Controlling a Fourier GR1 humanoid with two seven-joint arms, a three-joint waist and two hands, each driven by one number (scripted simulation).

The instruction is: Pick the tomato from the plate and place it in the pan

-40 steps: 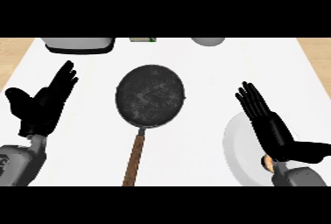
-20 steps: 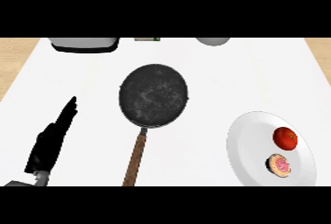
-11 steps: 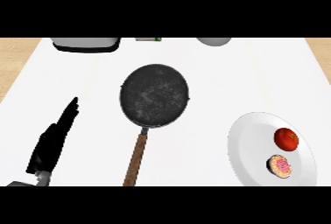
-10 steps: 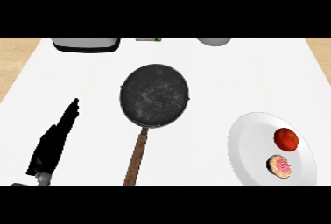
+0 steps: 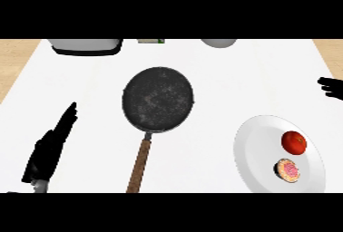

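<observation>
Tomato, round and red (image 5: 295, 142), sits on white plate (image 5: 258, 149) beside a sliced item (image 5: 289, 169). Left hand (image 5: 50, 149) fingers straight together; right hand (image 5: 331, 86) fingers unclear. Risk: tomato rolls when grasped.

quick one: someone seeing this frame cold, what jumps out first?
The dark pan in the middle of the white counter, its brown handle pointing toward the robot. Next, the red tomato on the white plate at the lower right, a small round pink-topped piece of food just below it. The left hand rests edge-on at the lower left; only the tips of the right hand show at the right edge.
</observation>
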